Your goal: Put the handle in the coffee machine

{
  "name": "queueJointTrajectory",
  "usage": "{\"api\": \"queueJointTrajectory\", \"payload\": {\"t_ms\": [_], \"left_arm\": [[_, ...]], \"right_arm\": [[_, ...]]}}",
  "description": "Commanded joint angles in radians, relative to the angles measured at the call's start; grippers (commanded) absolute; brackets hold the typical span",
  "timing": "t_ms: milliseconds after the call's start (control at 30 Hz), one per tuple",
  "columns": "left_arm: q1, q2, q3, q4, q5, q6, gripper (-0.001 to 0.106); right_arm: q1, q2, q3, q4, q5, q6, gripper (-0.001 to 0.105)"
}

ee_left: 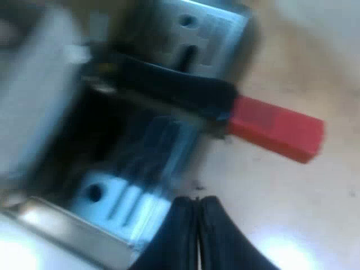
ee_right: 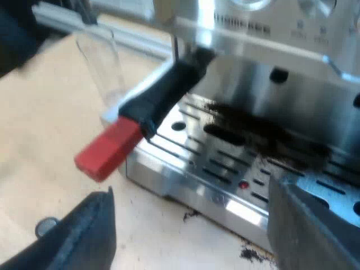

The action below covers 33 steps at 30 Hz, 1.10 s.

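Observation:
The holder's dark handle (ee_right: 166, 93) with its red end (ee_right: 108, 149) sticks out from the espresso machine's front (ee_right: 264, 34), over the metal drip tray (ee_right: 225, 169). My right gripper (ee_right: 188, 236) stands open, its fingers (ee_right: 84, 236) spread below the red end and apart from it. In the left wrist view the same handle (ee_left: 180, 90) and red end (ee_left: 275, 128) cross above the drip tray (ee_left: 124, 202). My left gripper (ee_left: 198, 236) is shut with nothing in it, close to the tray's edge.
Coffee grounds (ee_right: 253, 132) are spilled on the drip tray and some lie on the light wooden table (ee_right: 45, 112) by the tray's edge. A clear measuring glass (ee_right: 101, 62) stands on the table beside the machine.

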Motion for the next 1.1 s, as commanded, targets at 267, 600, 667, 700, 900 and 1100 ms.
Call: {"api": "queueJointTrajectory", "payload": {"t_ms": [267,600,667,700,900,1100], "left_arm": [[0.126,-0.045,-0.192,-0.012,-0.019,-0.196,0.066],[0.228,-0.045,-0.389,-0.076,-0.024,-0.335,0.098],[0.242,-0.048,-0.405,-0.076,-0.040,-0.376,0.098],[0.252,-0.052,-0.409,-0.076,-0.048,-0.395,0.098],[0.317,-0.099,-0.409,-0.056,-0.069,-0.439,0.098],[0.339,-0.179,-0.397,-0.053,-0.056,-0.437,0.098]], "right_arm": [[-0.145,-0.008,-0.164,0.217,-0.198,0.036,0.060],[-0.490,-0.008,-0.357,0.439,-0.199,-0.116,0.060],[-0.593,-0.008,-0.369,0.463,-0.199,-0.116,0.060],[-0.662,-0.011,-0.369,0.468,-0.199,-0.116,0.060],[-0.955,-0.066,-0.365,0.549,-0.199,-0.118,0.060],[-1.139,-0.181,-0.338,0.586,-0.206,-0.216,0.060]]}}
